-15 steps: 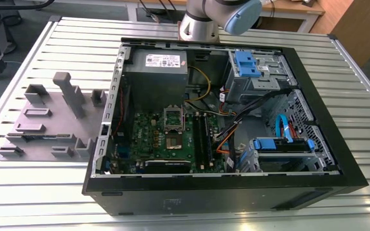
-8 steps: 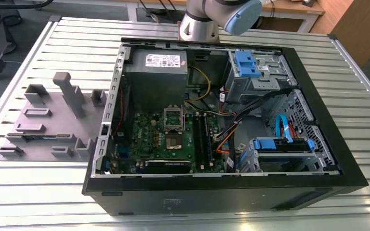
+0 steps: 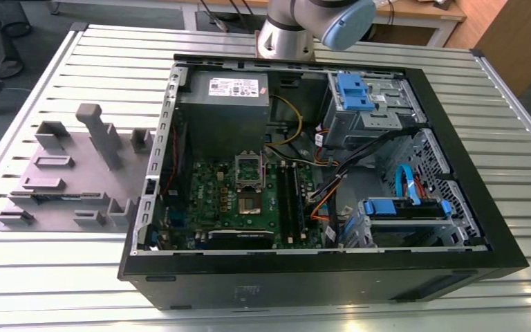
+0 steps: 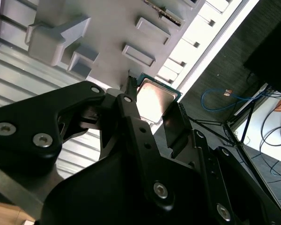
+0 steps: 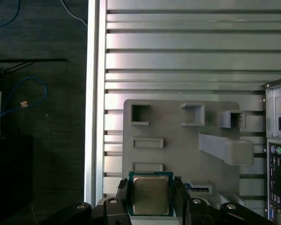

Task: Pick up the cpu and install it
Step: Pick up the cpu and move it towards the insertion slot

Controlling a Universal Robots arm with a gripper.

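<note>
In both wrist views the cpu (image 5: 151,194) (image 4: 154,97), a small square chip with a pale metal top and a green rim, sits between the two black fingers of my gripper (image 5: 151,188) (image 4: 152,102), which is shut on it. It hangs well above the grey fixture plate (image 5: 178,145) (image 4: 112,28) on the slatted table. In the exterior view the green board (image 3: 215,200) lies in the open computer case (image 3: 450,124). On that board the socket (image 3: 249,202) is uncovered and its dark metal frame (image 3: 249,168) is flipped up.
The fixture plate (image 3: 63,187) with upright grey blocks lies at the exterior view's left of the case. Cables, blue drive bays (image 3: 356,93) and a power supply (image 3: 224,97) crowd the case. The arm (image 3: 312,28) rises behind it. The table edge (image 5: 91,117) drops to a dark floor.
</note>
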